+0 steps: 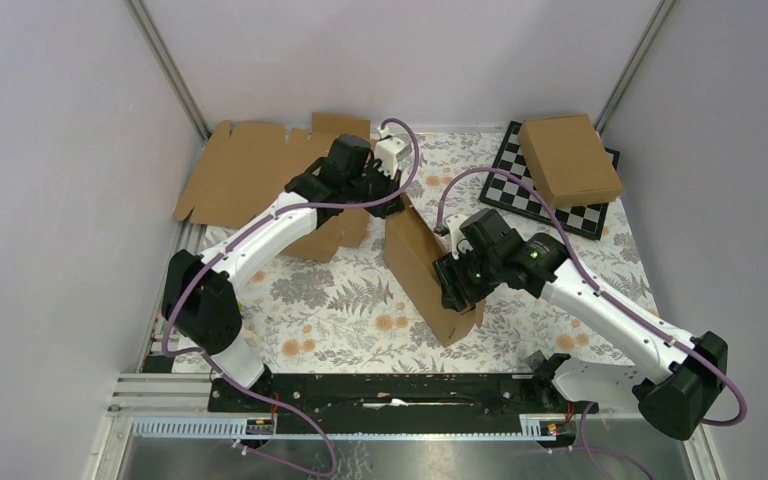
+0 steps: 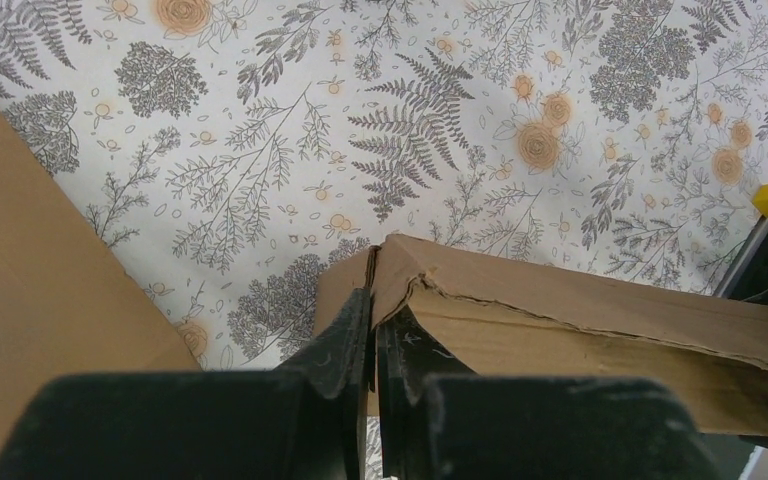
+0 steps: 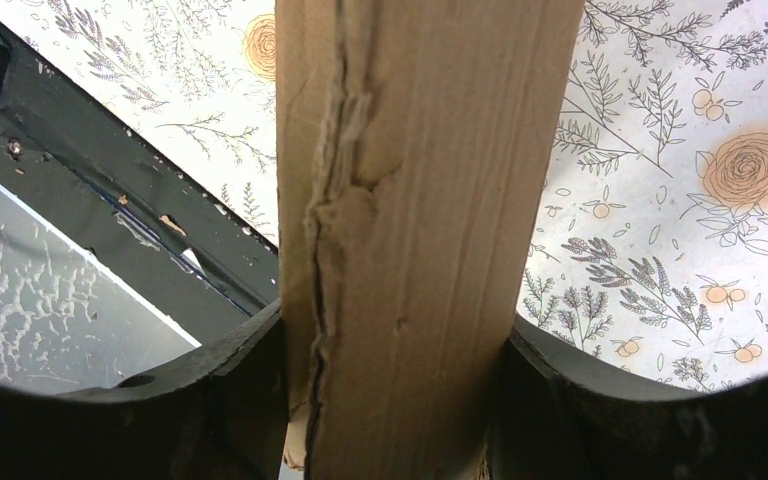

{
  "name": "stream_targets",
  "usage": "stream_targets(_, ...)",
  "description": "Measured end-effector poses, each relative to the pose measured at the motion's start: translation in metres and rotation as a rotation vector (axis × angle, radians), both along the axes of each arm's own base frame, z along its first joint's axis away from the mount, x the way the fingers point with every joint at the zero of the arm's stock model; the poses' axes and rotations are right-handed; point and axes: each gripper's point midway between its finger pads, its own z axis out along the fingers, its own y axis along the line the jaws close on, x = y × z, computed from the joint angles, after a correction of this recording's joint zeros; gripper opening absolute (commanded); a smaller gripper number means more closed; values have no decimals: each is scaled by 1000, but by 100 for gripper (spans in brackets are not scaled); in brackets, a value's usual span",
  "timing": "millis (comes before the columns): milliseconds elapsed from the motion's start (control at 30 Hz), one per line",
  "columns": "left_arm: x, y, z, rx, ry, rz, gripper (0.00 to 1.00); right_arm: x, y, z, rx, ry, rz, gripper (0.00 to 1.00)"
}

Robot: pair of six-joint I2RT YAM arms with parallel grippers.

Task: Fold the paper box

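Left tool (image 2: 378, 320): pinching paper box (image 1: 425, 270) corner at its tips.
Right tool (image 3: 395, 345): clamped across paper box.
Fold: best if right steadies, left creases slowly.

Plain brown paper box (image 1: 425, 272); tablecloth (image 1: 340, 300) floral (grey ferns, orange blooms); chessboard (image 1: 580, 216) black-and-white.

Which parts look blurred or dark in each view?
Top external view: even soft light, everything sharp. Left wrist view: left gripper a dark blur, floral tablecloth sharp. Right wrist view: right gripper dark and soft, paper box crisp.
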Motion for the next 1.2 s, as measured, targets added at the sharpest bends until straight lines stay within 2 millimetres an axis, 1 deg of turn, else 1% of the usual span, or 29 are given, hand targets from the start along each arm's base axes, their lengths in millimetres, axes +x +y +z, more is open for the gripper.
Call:
stream_targets(133, 1, 0, -1, 5, 28, 14, 0, 0, 0, -1, -2, 2, -1, 50)
stream_targets(200, 1, -1, -3, 6, 34, 17, 0, 0, 0, -1, -4, 3, -2, 54)
stream_targets(300, 1, -1, -4, 8, 40, 23, 0, 0, -1, -1, -9, 2, -5, 63)
stream_targets(433, 2, 0, -8, -19, 9, 41, 0, 3, -3, -1, -19, -8, -25, 83)
stream_targets(500, -1, 6, -9, -34, -20, 68, 0, 6, -7, 1, -34, -19, -48, 90)
stream_targets(567, -4, 13, -7, -43, -46, 94, 0, 9, -9, 4, -41, -36, -67, 98)
stream_targets(600, -6, 17, -7, -46, -58, 105, 0, 10, -9, 5, -39, -41, -76, 99)
stream_targets(733, -12, 22, -6, -46, -88, 135, 0, 13, -16, 16, -21, -88, -131, 100)
stream_targets(867, -12, 23, -6, -35, -119, 163, 0, 13, -26, 38, 34, -160, -212, 99)
stream_targets(967, -10, 24, -6, -25, -130, 182, 0, 12, -35, 50, 70, -195, -282, 94)
stream_targets(1067, -9, 26, -6, -21, -133, 204, 0, 7, -41, 52, 81, -185, -332, 87)
stream_targets(1200, -7, 27, -7, -14, -136, 227, 0, 0, -45, 45, 71, -139, -376, 77)
